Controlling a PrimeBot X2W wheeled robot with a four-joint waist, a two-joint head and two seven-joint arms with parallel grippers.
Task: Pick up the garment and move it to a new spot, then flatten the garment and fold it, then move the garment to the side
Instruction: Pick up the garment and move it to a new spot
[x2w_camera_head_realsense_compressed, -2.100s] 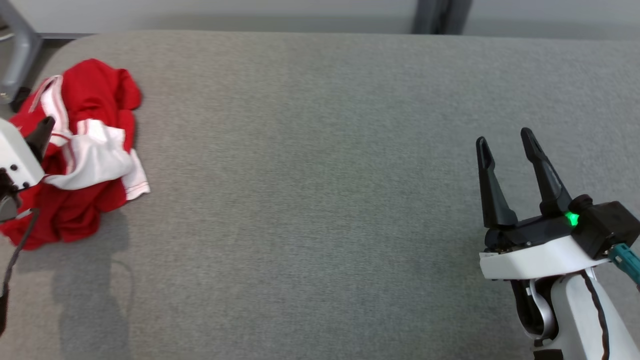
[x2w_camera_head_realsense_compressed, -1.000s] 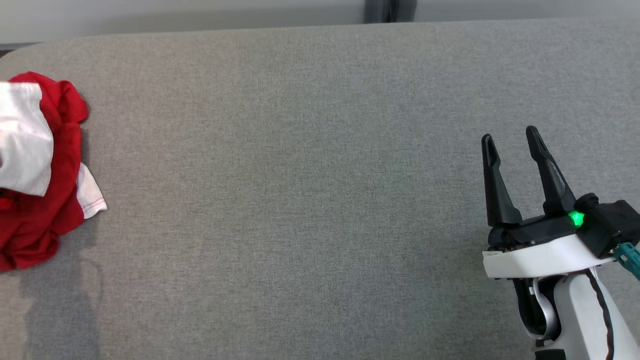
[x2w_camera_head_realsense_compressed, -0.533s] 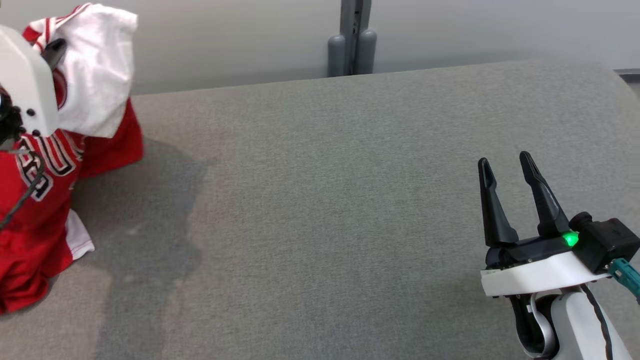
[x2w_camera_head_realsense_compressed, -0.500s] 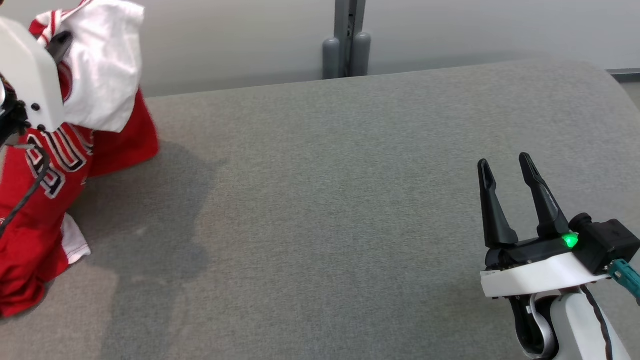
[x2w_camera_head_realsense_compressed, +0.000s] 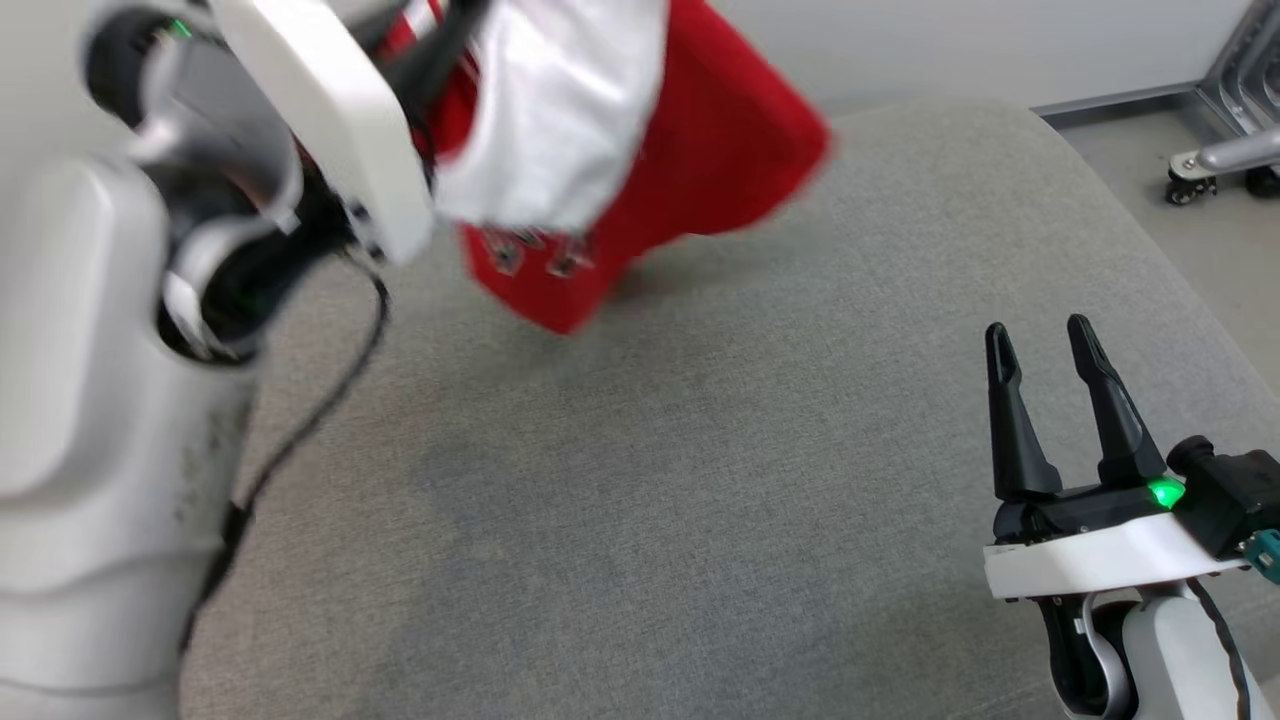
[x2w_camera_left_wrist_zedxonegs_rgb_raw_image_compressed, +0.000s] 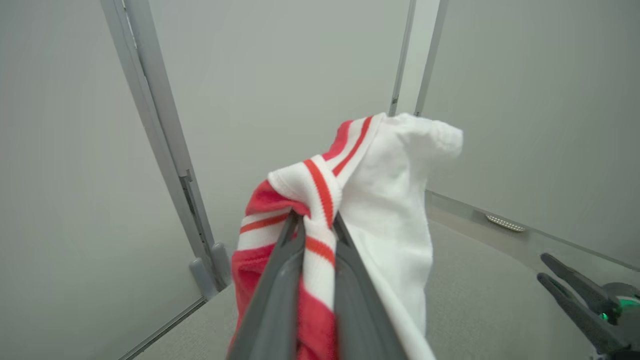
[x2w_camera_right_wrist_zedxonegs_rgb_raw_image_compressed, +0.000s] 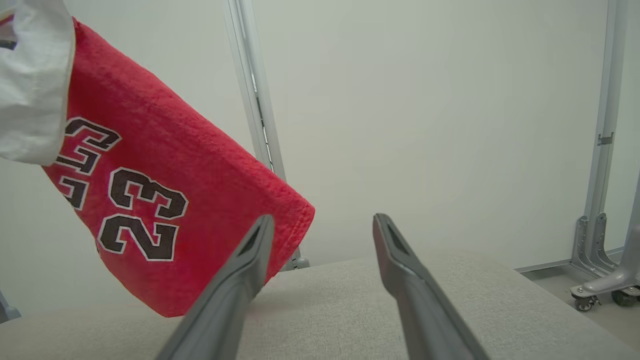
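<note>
The garment (x2w_camera_head_realsense_compressed: 690, 160) is a red jersey with white, red-striped trim and black numbers. It hangs in the air over the far part of the grey table (x2w_camera_head_realsense_compressed: 640, 520), swung out to the right. My left gripper (x2w_camera_left_wrist_zedxonegs_rgb_raw_image_compressed: 315, 222) is shut on the striped white trim of the garment (x2w_camera_left_wrist_zedxonegs_rgb_raw_image_compressed: 380, 200), high at the upper left of the head view. The red body with the number 23 shows in the right wrist view (x2w_camera_right_wrist_zedxonegs_rgb_raw_image_compressed: 165, 200), clear of the table. My right gripper (x2w_camera_head_realsense_compressed: 1045, 340) stands open at the lower right, with nothing between its fingers (x2w_camera_right_wrist_zedxonegs_rgb_raw_image_compressed: 245, 255).
The table's rounded right end (x2w_camera_head_realsense_compressed: 1150, 250) drops to a pale floor. A metal stand on castors (x2w_camera_head_realsense_compressed: 1220, 150) is at the far right. Grey upright posts (x2w_camera_right_wrist_zedxonegs_rgb_raw_image_compressed: 255, 115) run along the pale wall behind the table.
The left arm has lifted the jersey off the table's left side and carried it rightward and higher. The camera has also turned. The right gripper stays open.
</note>
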